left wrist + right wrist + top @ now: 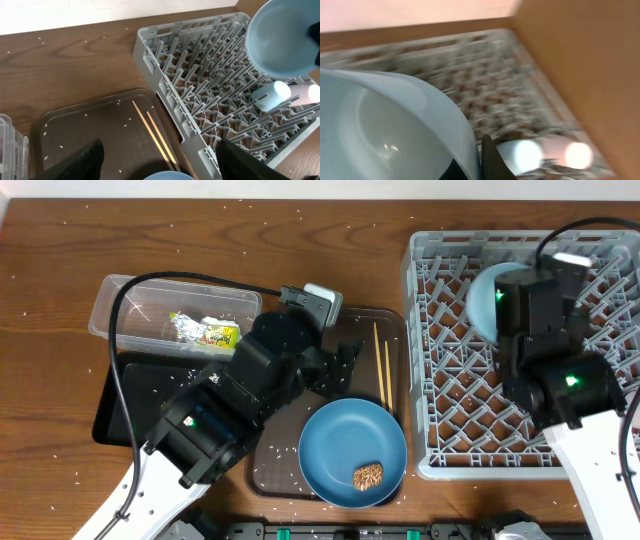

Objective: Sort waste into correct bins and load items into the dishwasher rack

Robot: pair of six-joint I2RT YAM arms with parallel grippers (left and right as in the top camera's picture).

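Observation:
My right gripper (482,162) is shut on the rim of the small light blue bowl (482,305), holding it above the far part of the grey dishwasher rack (470,420). The bowl also shows in the left wrist view (280,40). A light blue cup (270,95) and a pale pink cup (307,94) lie in the rack. My left gripper (160,165) is open and empty high over the brown tray, beyond the blue plate (340,440), which holds a brown food chunk (368,475). The chopsticks (383,365) lie on the tray beside the rack.
The clear tub (135,305) at the far left holds a yellow-green wrapper (220,335) and foil. The black tray (125,395) lies in front of it. The brown serving tray (280,470) sits under the plate. White rice grains are scattered over the table and trays.

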